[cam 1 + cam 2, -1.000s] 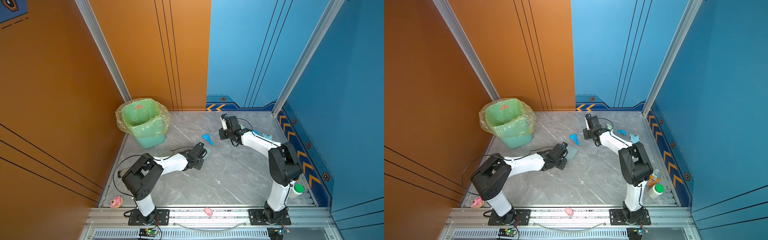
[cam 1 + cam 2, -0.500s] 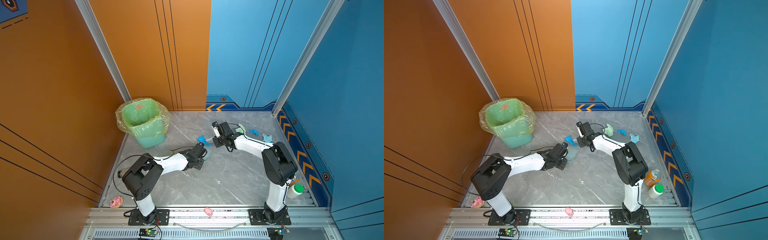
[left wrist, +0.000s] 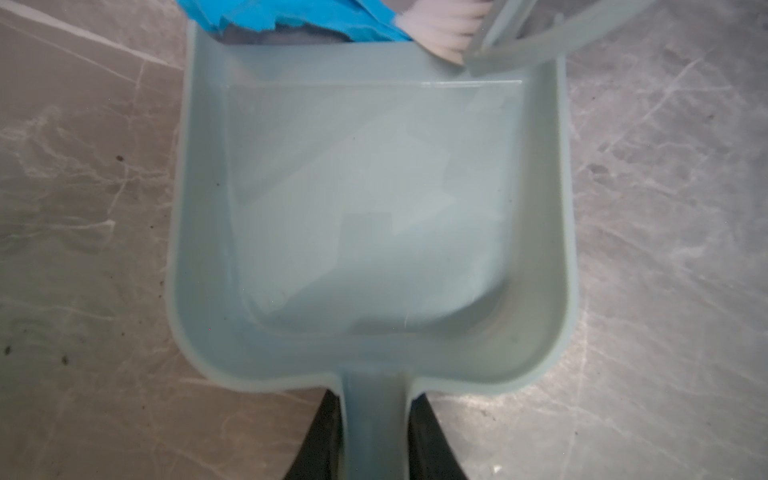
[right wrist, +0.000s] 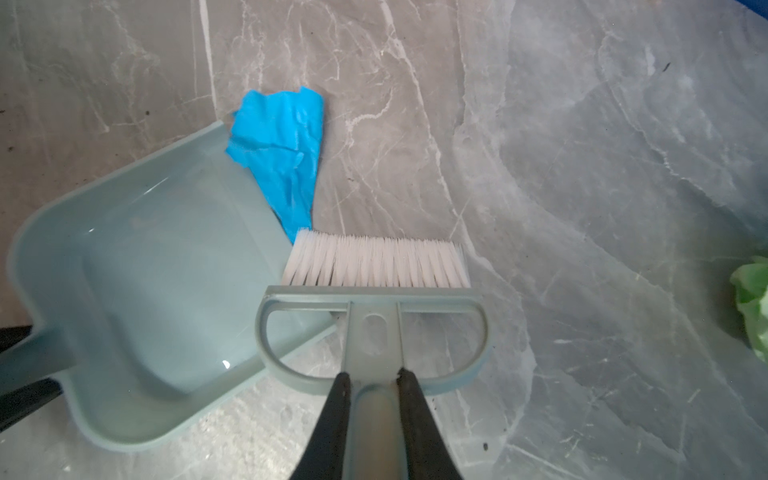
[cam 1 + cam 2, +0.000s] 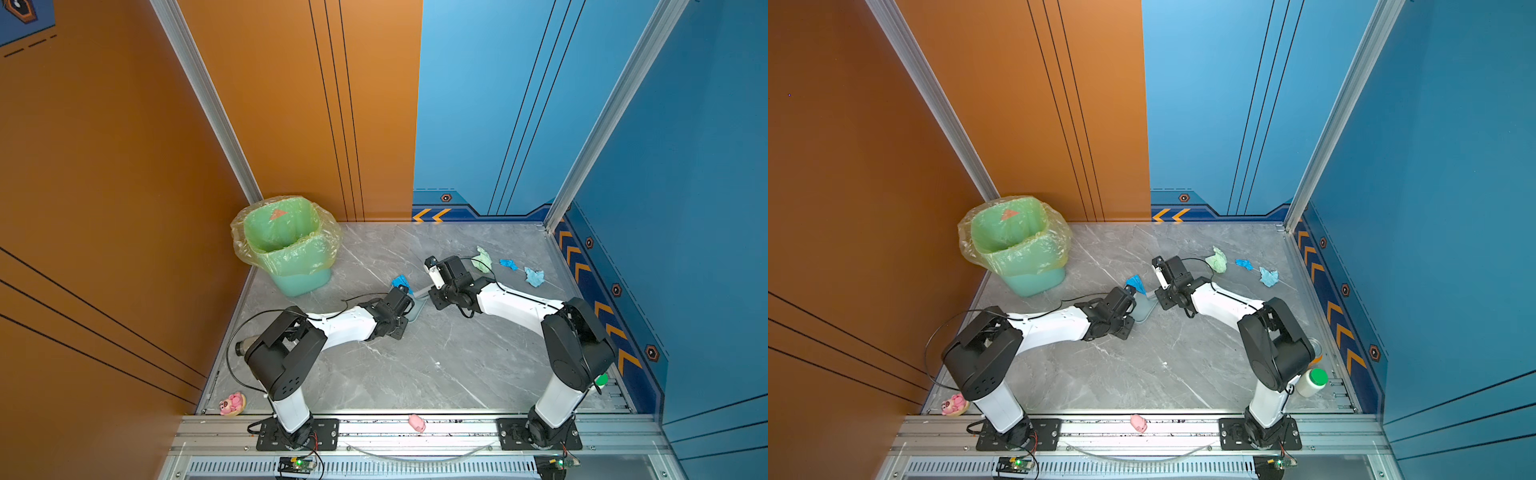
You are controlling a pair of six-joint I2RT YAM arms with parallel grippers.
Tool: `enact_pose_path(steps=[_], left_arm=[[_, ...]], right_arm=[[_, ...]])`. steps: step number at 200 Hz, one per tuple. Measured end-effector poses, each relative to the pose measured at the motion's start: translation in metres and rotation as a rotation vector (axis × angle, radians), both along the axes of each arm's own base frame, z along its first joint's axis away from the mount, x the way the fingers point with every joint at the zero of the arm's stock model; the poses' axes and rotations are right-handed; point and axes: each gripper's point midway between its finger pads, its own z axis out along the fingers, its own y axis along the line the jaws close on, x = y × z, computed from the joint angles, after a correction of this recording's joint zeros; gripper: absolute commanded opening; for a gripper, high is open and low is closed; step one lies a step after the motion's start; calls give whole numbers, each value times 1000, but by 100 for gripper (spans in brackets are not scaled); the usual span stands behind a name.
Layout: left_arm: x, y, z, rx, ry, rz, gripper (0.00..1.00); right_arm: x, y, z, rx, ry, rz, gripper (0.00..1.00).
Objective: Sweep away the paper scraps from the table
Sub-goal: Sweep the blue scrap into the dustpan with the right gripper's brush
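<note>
**Blue scrap reaches the dustpan's lip; three more wait behind**

The blue paper scrap (image 4: 282, 153) lies at the open mouth of the grey-blue dustpan (image 3: 374, 208), one edge over the lip and the rest on the table (image 5: 415, 365). The pan's floor is bare. The white bristles of the brush (image 4: 374, 266) touch the scrap's near corner.

The right claw (image 4: 370, 382) is clamped on the brush handle, and the left claw (image 3: 374, 415) is clamped on the dustpan handle. A second ago the brush arm stood farther back on the table, with the scrap lying clear of the pan. It has since swung in toward the pan, nudging the scrap up to the lip, while the dustpan arm has held its place. The sweep looks nearly done, with one more short stroke likely needed to carry the paper inside.

Three paper scraps lie well apart from the pan near the right wall: a pale green scrap (image 5: 483, 259), a small blue scrap (image 5: 508, 264) and a light blue scrap (image 5: 535, 277). In both top views an orange scrap (image 5: 1009, 214) sits in the lined green bin (image 5: 291, 276) at the back-left corner.

No brand or label can be read on the tools. The walls carry orange chevrons, thin black stripes and small hexagonal badges.
</note>
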Motion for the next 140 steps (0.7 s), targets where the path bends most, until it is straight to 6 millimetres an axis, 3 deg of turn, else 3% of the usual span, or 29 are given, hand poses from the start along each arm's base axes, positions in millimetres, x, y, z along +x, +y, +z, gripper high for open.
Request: enact_pose_path(steps=[40,84,140], left_arm=[[-2,0,0,5,15,-4,0],[-11,7,3,32,49,-14,0],[-28,14,13,38,101,-36,0]], right_arm=[[-5,-2,12,8,-16,5,0],[5,-14,15,13,-23,-29,0],[52,-18,51,82,-123,-115,0]])
